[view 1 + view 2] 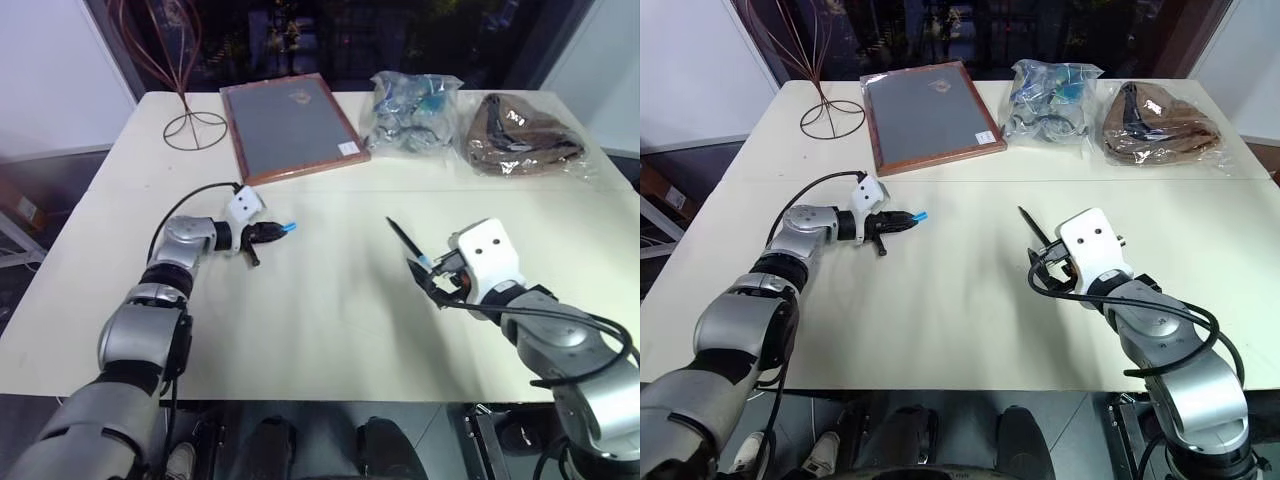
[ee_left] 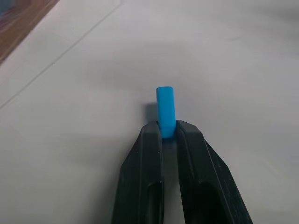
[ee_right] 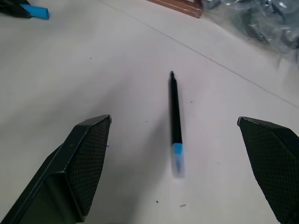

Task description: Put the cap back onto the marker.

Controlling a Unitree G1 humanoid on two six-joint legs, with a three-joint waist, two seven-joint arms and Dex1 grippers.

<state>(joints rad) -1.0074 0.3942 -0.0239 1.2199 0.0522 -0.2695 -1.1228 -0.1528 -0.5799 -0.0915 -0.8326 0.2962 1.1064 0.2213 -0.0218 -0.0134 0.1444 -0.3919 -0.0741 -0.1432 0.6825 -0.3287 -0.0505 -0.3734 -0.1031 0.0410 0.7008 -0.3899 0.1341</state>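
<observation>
The cap (image 2: 166, 108), a short light-blue cylinder, is pinched at one end between the tips of my left gripper (image 2: 168, 131), which is shut on it. It sticks out past the fingertips, just above the white table left of centre (image 1: 289, 228). The marker (image 1: 404, 240) is a thin black stick with a blue band near one end, and it lies flat on the table right of centre. My right gripper (image 1: 430, 282) stands open just behind the marker's near end. In the right wrist view the marker (image 3: 174, 112) lies between the two wide-spread fingers (image 3: 88, 158).
At the back of the white table (image 1: 330, 330) lie a wood-framed dark board (image 1: 290, 125), a clear bag of items (image 1: 410, 110) and a brown bag (image 1: 515, 135). A wire stand (image 1: 192, 128) sits at the back left. A seam crosses the table between the board and the grippers.
</observation>
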